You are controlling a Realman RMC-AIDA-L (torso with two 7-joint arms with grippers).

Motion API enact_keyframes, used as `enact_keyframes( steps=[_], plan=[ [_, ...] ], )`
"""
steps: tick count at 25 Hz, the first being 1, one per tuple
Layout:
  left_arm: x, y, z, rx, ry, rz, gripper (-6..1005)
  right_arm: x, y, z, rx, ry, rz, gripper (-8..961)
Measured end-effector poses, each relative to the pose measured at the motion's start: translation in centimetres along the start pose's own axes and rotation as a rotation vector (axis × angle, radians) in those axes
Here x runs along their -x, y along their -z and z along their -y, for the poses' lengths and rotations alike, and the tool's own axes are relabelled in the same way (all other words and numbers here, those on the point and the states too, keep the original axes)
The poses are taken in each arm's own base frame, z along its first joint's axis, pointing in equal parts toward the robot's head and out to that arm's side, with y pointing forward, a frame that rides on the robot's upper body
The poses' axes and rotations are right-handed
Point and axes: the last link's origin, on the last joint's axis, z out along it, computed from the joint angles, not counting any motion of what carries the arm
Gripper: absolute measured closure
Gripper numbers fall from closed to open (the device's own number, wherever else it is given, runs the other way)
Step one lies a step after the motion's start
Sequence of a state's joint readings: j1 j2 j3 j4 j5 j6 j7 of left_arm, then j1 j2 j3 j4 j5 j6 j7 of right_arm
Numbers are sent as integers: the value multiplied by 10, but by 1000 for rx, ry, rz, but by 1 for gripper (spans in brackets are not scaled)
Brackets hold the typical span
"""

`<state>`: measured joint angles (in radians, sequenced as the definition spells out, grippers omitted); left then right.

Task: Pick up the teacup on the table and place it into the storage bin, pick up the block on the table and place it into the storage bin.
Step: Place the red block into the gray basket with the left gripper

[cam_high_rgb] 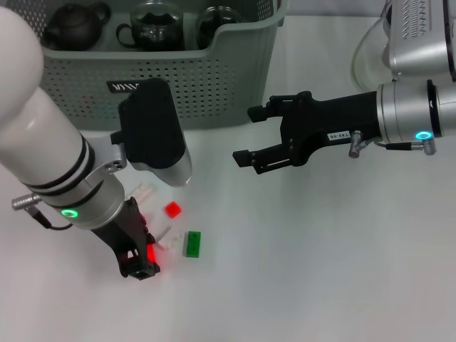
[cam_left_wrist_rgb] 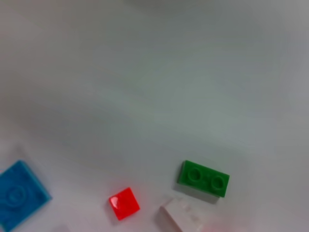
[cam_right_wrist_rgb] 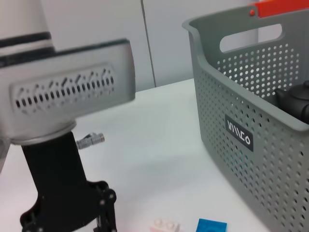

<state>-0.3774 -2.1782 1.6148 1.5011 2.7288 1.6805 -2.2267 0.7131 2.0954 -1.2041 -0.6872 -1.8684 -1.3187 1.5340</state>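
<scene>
- Head view: the storage bin fills the top of the frame, left of centre, with its black label on the front wall. Inside it sit a dark teapot at the left and two dark glassy cup-like pieces next to it.
- Also head view: the left claw is down at the counter in the lower left. There's a red glow right at its tips, and it's half open, though I can't tell if it's clenching or releasing.
- Just right of that claw are a small red block and a green block, with some pale white pieces mixed in. All of them lie on the counter, well below the bin.
- The right claw hangs in the middle of the frame, just right of the bin's front corner. Its jaws are spread wide with nothing between them.
- Left wrist view: the green block with two studs is lower centre-right and the red block is lower centre. A blue block is at the lower left, and a white piece is at the bottom edge.
- Right wrist view: the bin takes up the right side. The left arm fills the left side, and the left claw is in the lower left. A white block and the blue block are at the bottom edge, near the bin's foot.
</scene>
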Motion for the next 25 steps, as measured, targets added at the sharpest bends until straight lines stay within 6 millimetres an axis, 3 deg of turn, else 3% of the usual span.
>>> enact_keyframes(
  steps=[5,9,16,18,20,25],
  plan=[
    [2,16,1,5,35,-62,585,-1,1,0,-2,-1,-1,27],
    [9,52,12,48,141,-277,585,-5,2,-1,5,-3,-13,27],
    [52,134,77,-75,448,-823,586,-17,11,-6,41,-16,-57,27],
    [56,140,84,-90,465,-860,586,-18,13,-7,49,-19,-61,27],
    [59,157,105,-127,493,-922,586,-19,14,-7,51,-18,-64,28],
    [45,169,138,-218,513,-961,580,-18,16,-6,56,-15,-71,28]
  ],
)
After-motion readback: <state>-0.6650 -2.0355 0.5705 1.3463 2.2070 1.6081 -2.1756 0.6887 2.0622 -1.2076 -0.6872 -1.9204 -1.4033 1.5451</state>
